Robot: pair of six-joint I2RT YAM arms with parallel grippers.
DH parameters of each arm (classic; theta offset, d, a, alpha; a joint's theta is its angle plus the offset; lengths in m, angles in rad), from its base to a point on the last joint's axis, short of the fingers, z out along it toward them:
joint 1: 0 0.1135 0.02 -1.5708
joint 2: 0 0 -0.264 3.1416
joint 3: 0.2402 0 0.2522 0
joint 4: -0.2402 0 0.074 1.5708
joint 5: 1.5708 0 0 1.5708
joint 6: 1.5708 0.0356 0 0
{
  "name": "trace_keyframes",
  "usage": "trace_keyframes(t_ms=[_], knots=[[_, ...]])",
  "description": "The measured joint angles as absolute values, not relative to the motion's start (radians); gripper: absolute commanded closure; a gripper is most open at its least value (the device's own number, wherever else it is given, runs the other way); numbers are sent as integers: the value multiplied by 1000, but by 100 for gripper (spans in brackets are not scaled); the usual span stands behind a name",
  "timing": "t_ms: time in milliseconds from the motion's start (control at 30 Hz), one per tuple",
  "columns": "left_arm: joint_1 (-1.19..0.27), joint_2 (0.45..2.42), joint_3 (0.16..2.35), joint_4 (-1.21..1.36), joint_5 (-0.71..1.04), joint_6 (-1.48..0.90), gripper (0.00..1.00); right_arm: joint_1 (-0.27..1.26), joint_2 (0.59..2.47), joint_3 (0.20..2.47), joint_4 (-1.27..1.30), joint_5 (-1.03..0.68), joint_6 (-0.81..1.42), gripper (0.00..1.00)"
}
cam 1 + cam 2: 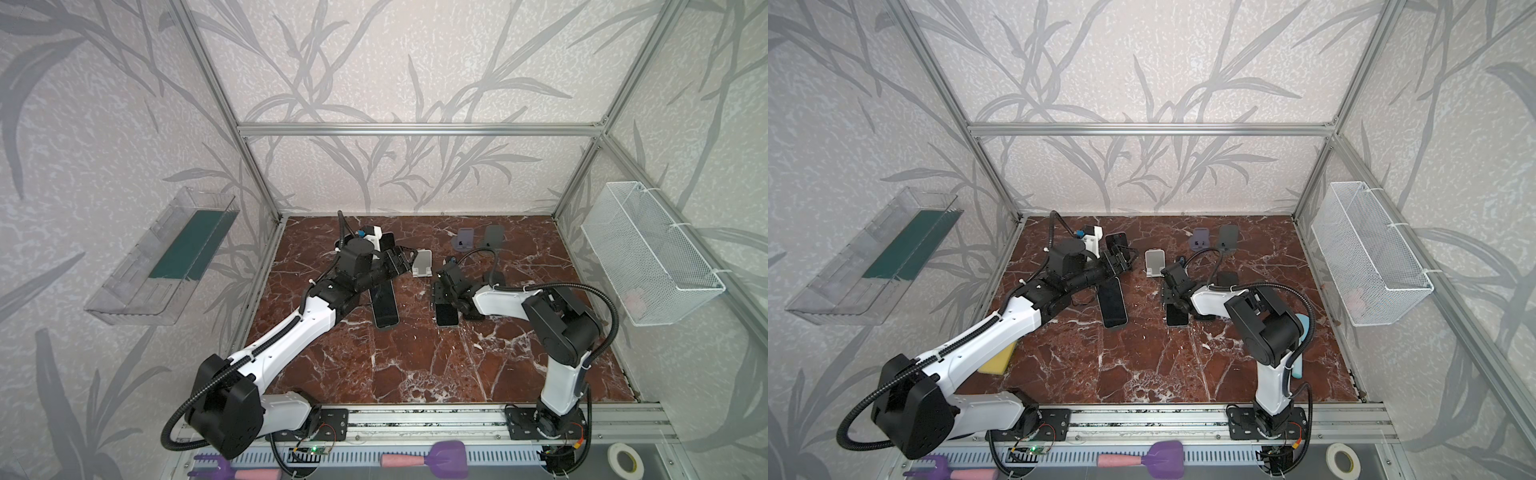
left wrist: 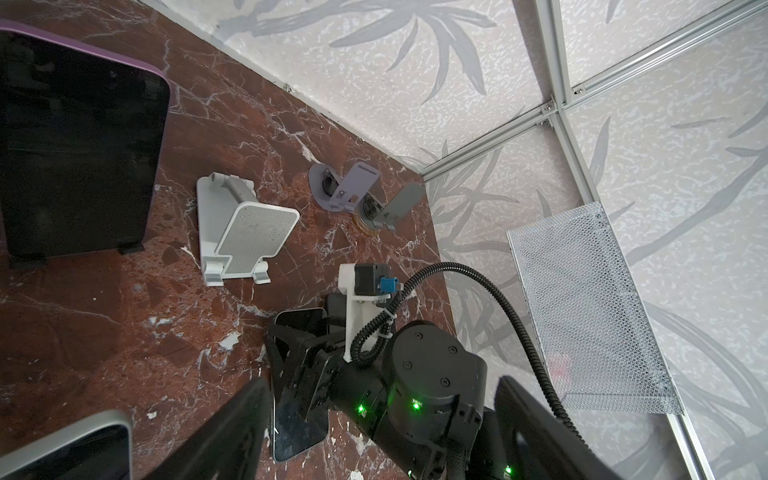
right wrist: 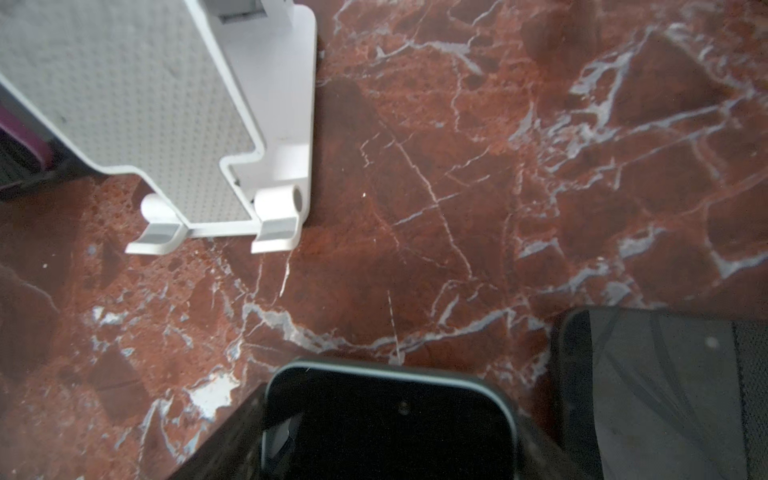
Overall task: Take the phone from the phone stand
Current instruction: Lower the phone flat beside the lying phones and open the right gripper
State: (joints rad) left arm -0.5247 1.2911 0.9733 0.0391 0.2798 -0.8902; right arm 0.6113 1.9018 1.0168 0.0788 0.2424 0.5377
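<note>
Far half of the bench (image 1: 415, 365), left of centre: left pincer (image 1: 409, 259) is open, with nothing between its jaws. The purple-edged phone (image 1: 1116, 244) stands propped on the black stand (image 2: 132, 249), just beside that pincer on its far side and outside the jaws. Can't tell if they touch.

Under the left forearm a silver-edged phone (image 1: 385, 305) lies flat, screen up.

Mid-bench: white stand (image 1: 423, 266), upright, lip facing the near edge.

Just right of it and nearer the front edge is the right pincer (image 1: 446, 303), pointing down and closed on the phone (image 1: 446, 318). In the right wrist view the jaws sit on both long edges at its top end. The phone is dark-screened with a pale green-grey rim, clear of the white stand on its near-right side, apart from it. It's low over the marble, and I can't tell if its free end rests there.

Far edge, right of centre: lilac stand (image 1: 464, 240) and dark grey stand (image 1: 493, 237), side by side.
</note>
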Motion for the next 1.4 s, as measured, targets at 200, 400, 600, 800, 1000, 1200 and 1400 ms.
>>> trace_keyframes(t_ms=[200,400,600,800,1000,1200,1400], knots=[[-525,1292,973,39,281,-890,15,587,1935,1052,87,237,522,23],[-525,1298,973,39,282,-890,15,586,1937,1052,93,232,528,22],[-525,1301,973,39,287,-891,15,586,1936,1052,94,223,534,21],[-525,1301,973,41,287,-891,15,583,1934,1051,101,218,551,21],[-525,1301,973,46,289,-891,15,582,1929,1050,98,207,558,21],[-525,1301,973,46,288,-891,15,582,1902,1036,69,195,559,21],[-524,1301,973,46,287,-890,15,582,1847,1019,38,193,557,18]])
